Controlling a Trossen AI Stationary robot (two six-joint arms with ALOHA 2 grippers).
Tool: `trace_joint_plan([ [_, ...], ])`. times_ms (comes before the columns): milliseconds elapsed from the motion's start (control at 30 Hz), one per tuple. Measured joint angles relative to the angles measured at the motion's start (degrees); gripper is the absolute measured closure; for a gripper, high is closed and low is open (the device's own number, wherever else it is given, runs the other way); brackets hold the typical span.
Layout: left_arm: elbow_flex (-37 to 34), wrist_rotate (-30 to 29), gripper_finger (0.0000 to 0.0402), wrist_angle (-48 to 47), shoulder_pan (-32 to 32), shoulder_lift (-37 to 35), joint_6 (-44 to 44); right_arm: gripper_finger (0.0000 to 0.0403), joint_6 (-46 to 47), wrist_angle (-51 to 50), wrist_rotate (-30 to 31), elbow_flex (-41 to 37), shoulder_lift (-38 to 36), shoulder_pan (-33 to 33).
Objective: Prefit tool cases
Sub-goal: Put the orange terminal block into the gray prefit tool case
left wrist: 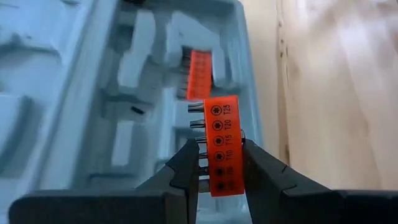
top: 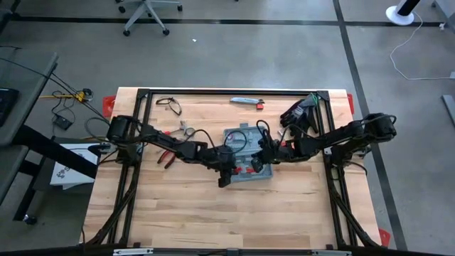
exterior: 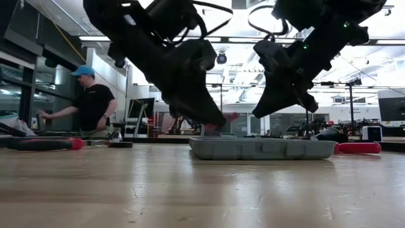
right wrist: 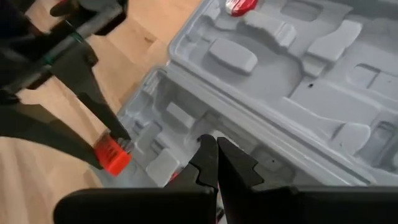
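The grey-blue tool case [top: 249,153] lies open on the table's middle, its moulded recesses facing up. My left gripper [left wrist: 217,149] is over the case's near left part [top: 227,173], shut on an orange bit holder [left wrist: 221,134] printed with T sizes. A second orange bit holder [left wrist: 199,74] sits in a recess of the case. My right gripper [right wrist: 216,142] hangs shut above the case's middle [top: 264,151], near the ridge between the two halves. In the low view it stands clear above the case [exterior: 262,147]. My left gripper pinches the orange bit holder between its two fingers [left wrist: 186,165], by its long side edges near one end [left wrist: 221,180]. The fingers lie across the strip, slanting down from the table's left. The holder is lifted, just above the case's near left corner [right wrist: 112,155].
Red-handled pliers [top: 167,158] lie left of the case; a red-handled tool [exterior: 357,147] lies right of it. Black gloves [top: 298,114] sit at the far right, a slim grey bar [top: 245,101] by the far edge. A person [exterior: 95,104] stands in the room behind.
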Motion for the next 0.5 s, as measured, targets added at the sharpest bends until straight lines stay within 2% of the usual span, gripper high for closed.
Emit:
trace_joint_plan([
  [500, 0.5, 0.5, 0.0321, -3.4, 0.4, 0.6, 4.5, 0.0403, -1.2, 3.1, -1.7, 0.0, 0.0, 0.5],
])
